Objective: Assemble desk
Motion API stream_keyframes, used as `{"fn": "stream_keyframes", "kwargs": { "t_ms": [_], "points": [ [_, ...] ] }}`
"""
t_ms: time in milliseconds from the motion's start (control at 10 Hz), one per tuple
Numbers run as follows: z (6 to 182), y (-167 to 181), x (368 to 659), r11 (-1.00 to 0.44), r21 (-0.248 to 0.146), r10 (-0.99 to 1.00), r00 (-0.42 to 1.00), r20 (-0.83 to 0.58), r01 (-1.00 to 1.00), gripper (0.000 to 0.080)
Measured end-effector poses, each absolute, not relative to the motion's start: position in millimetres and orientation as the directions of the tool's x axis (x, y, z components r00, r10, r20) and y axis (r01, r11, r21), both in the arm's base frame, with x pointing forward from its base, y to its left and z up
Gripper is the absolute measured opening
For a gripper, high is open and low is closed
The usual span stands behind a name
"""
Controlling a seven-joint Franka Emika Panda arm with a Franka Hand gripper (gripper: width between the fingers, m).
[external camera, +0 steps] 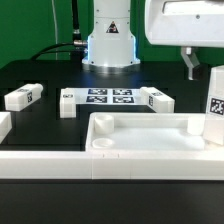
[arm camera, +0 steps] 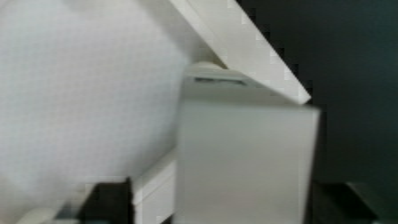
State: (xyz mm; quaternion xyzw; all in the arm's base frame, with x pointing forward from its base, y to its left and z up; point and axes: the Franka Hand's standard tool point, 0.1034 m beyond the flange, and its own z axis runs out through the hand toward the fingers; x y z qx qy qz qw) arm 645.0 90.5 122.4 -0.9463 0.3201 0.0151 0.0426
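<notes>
Upright leg [external camera: 213,84] at 3 o'clock of desk top [external camera: 150,150] shows black-white tag [external camera: 216,105]; pincer [external camera: 200,66] over it, not gripping.

You get no readable txt or nos.; just b/w tag patterns on marker board [external camera: 110,97] & legs [external camera: 158,100] beside it.

The arm's base [external camera: 108,45] is a white, rounded column with a pale blue glow around its lower part. Thin black cables [external camera: 72,38] hang beside it, on the side away from the fingers. The gripper [external camera: 203,70] has a broad white boxy housing [external camera: 185,20] with rounded corners directly above the fingers. The one clearly seen finger [external camera: 190,62] is slim, straight and dark grey. In the wrist view a finger [arm camera: 111,203] shows only as a blurred black bar.
</notes>
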Motion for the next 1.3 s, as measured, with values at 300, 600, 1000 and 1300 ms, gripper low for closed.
{"fn": "stream_keyframes", "kwargs": {
  "t_ms": [300,600,1000,1300],
  "points": [
    [124.3,93.2,645.1,-0.944,-0.071,-0.319,0.947,-0.038,-0.321,0.0639],
    [123.5,93.8,645.0,-0.994,-0.077,-0.082,0.996,-0.020,-0.083,0.0648],
    [123.0,93.0,645.1,-0.980,-0.079,0.181,0.983,0.001,0.181,0.0648],
    [120.0,99.7,644.9,-0.914,-0.036,0.403,0.915,0.023,0.404,0.0648]
  ]
}}
